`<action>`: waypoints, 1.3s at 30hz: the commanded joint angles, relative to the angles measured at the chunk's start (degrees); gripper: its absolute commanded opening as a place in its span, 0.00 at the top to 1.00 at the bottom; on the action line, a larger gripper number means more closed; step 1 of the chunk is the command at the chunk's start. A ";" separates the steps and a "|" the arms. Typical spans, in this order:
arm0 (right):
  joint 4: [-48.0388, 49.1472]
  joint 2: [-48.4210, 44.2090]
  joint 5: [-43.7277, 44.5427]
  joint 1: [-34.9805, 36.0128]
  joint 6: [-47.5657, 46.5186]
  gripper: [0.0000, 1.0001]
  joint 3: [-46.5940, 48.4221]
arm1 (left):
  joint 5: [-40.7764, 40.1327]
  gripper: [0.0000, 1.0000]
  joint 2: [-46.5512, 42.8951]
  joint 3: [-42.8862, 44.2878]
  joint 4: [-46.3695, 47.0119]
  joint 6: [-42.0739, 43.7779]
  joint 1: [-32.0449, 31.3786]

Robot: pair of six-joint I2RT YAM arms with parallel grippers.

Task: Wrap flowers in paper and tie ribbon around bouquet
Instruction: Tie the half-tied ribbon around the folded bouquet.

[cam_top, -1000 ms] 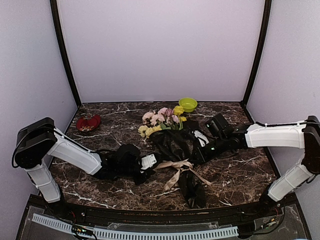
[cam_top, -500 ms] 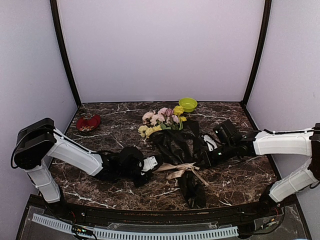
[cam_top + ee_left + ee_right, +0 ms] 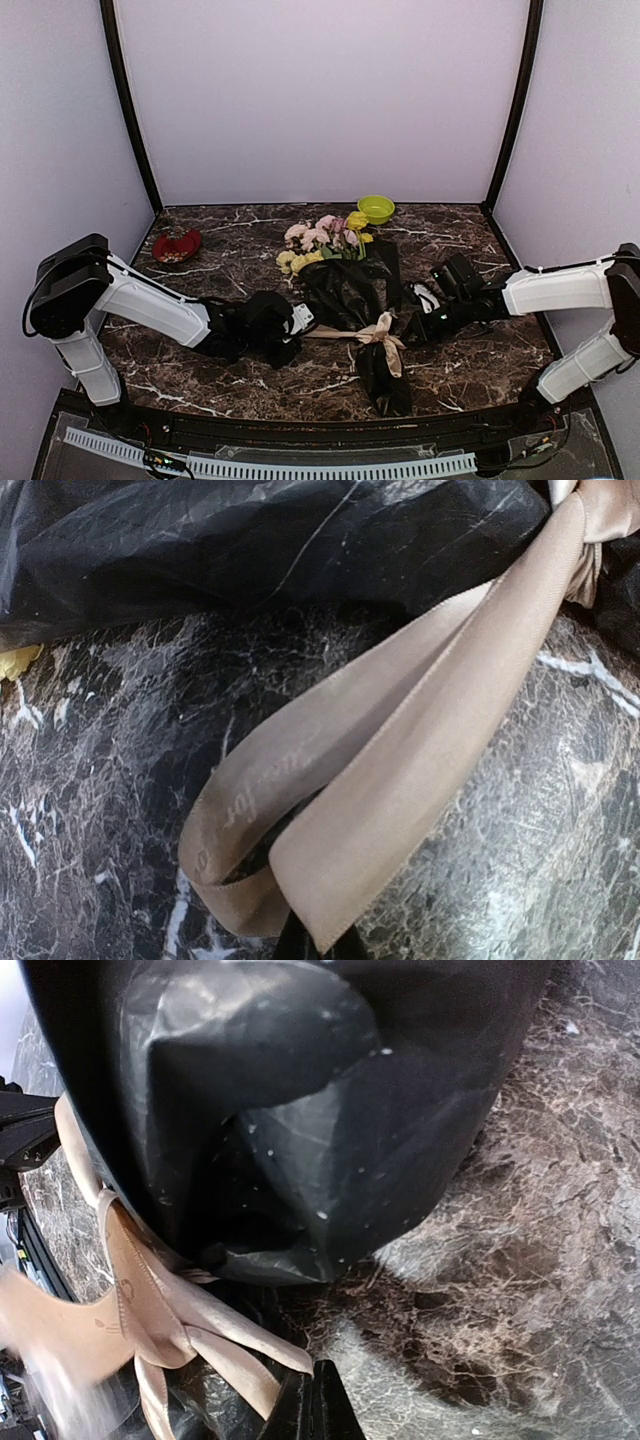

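Beige ribbon (image 3: 381, 331): knotted round the pinched-in neck of the bouquet (image 3: 345, 285) — short loops and tails lie on the paper (image 3: 386, 378) just below the knot, and a doubled flat strand runs straight out to the left.
Left gripper (image 3: 304, 325): yours is clamped on the far end of that doubled strand, just left of the bouquet's neck. In the wrist view the fold of the loop sits right at the dark tips, low over the table (image 3: 100, 780).
Right gripper (image 3: 417, 322): tips pressed together, just right of the neck and up against the paper. One ribbon strand reaches the tips in the wrist view, but you can't tell if it's actually pinched.
Paper: black and crinkly, wrapped as a cone, wide end away from you, crumpled tail towards the arm bases.
Flowers (image 3: 322, 240): pink and yellow heads poking out of the cone's far end, well apart from both grippers.
Bouquet position: lying flat mid-table between the two grippers — neck roughly in line with both.
Background bits: green bowl (image 3: 376, 208) at the back, red dish (image 3: 177, 245) far left.
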 commanded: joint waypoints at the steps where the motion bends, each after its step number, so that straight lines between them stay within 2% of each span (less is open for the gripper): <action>1: 0.82 0.98 -0.81 -1.20 -0.23 1.00 -0.73 | -3.36 1.00 1.61 -1.52 -9.50 -2.31 0.18; 9: 0.98 2.58 -1.98 -2.03 0.05 1.00 -1.82 | -5.04 1.00 0.13 -3.84 -10.26 -4.58 0.57; 14: -0.85 2.54 -3.69 -2.03 -1.80 1.00 1.69 | -2.51 1.00 -4.07 -5.92 -5.62 -4.04 0.57; 17: -3.06 3.17 -1.89 -2.30 -2.60 1.00 3.64 | -1.83 1.00 -5.30 -6.52 -4.49 -4.04 0.62; 34: -1.17 7.25 -0.24 -3.48 -2.23 1.00 0.01 | -5.50 1.00 0.15 -2.35 -16.37 -12.21 2.33; 39: -0.05 6.55 -1.35 -3.48 -2.01 1.00 -1.11 | -3.75 1.00 -1.39 -4.56 -14.28 -11.73 2.42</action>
